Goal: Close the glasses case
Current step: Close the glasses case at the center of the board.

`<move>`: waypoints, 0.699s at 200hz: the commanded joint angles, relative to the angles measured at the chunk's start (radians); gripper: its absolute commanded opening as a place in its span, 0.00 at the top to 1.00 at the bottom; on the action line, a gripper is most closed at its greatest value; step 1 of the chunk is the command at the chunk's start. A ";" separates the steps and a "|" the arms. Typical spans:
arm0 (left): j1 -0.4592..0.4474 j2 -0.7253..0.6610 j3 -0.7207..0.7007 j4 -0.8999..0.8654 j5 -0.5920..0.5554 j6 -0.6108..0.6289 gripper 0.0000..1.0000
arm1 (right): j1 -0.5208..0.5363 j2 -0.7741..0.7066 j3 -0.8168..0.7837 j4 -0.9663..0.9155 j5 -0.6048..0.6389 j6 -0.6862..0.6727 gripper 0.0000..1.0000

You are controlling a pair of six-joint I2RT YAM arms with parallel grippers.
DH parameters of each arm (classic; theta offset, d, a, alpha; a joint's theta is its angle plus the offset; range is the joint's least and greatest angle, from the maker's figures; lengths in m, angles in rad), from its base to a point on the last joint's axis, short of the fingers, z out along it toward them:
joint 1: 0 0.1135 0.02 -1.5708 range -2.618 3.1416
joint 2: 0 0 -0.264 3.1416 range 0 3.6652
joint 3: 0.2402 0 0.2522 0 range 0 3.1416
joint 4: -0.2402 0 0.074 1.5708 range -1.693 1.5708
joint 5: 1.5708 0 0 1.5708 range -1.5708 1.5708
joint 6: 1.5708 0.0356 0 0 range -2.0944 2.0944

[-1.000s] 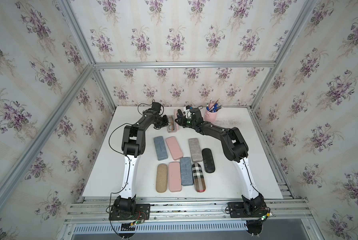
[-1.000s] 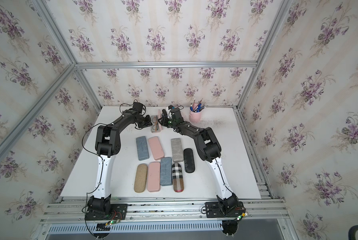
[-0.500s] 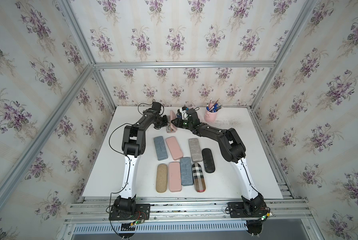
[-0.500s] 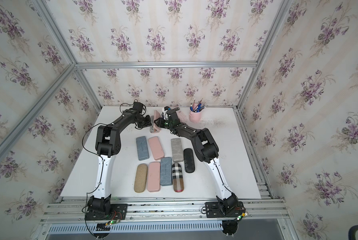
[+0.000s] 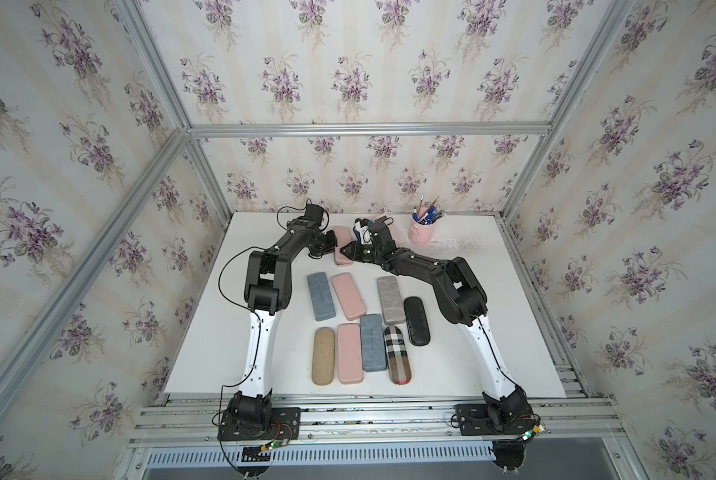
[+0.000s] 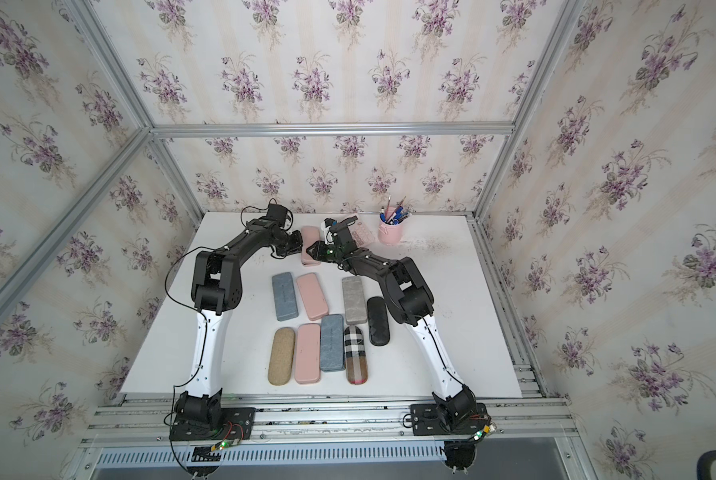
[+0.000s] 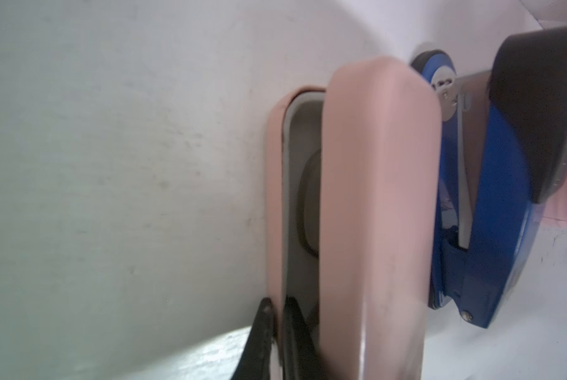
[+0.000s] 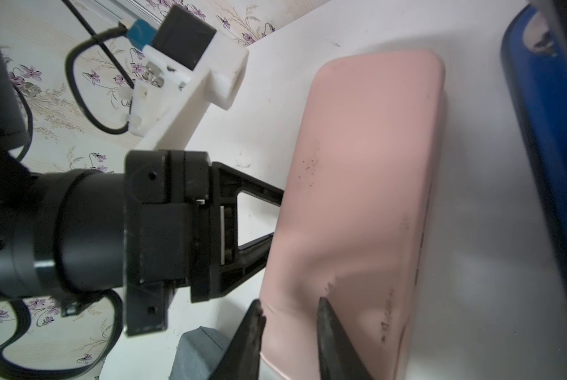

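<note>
Pink glasses case (image 5: 342, 240) looks stiff, light: your left end effector (image 7: 277, 324) pinches its base rim (image 7: 273, 197), your right end effector (image 8: 290, 329) clamps the lid (image 8: 358, 164) by its edge.

In the left wrist view the glasses case (image 7: 374, 214) is blurring only slightly and running off the frame edge beside the left gripper (image 7: 277, 329). Only that gripper's fingertips (image 7: 263, 329) are showing, pinching the case's lower rim. The raised lid is hiding most of the interior, and a dark shape inside is reading as nothing identifiable. Beyond the case from that gripper, a blue object (image 7: 492, 197) is being cut by the frame and partly covered by the lid. In the right wrist view the right gripper (image 8: 290, 316) is being cropped to two finger ends straddling the lid's near corner, and whether they are gripping is not resolving. In both top views the jaws are showing too small to judge.
</note>
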 commanded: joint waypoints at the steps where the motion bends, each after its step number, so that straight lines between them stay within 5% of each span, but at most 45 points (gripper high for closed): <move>1: 0.001 -0.033 -0.023 -0.001 0.001 0.004 0.84 | 0.002 0.006 0.003 -0.025 -0.004 -0.007 0.70; 58: 0.017 -0.195 -0.153 0.024 -0.073 -0.019 0.49 | 0.005 0.009 0.000 -0.036 -0.003 -0.009 0.71; 140: 0.045 -0.278 -0.254 0.076 -0.058 -0.058 0.33 | 0.011 -0.019 -0.011 -0.038 -0.001 -0.014 0.70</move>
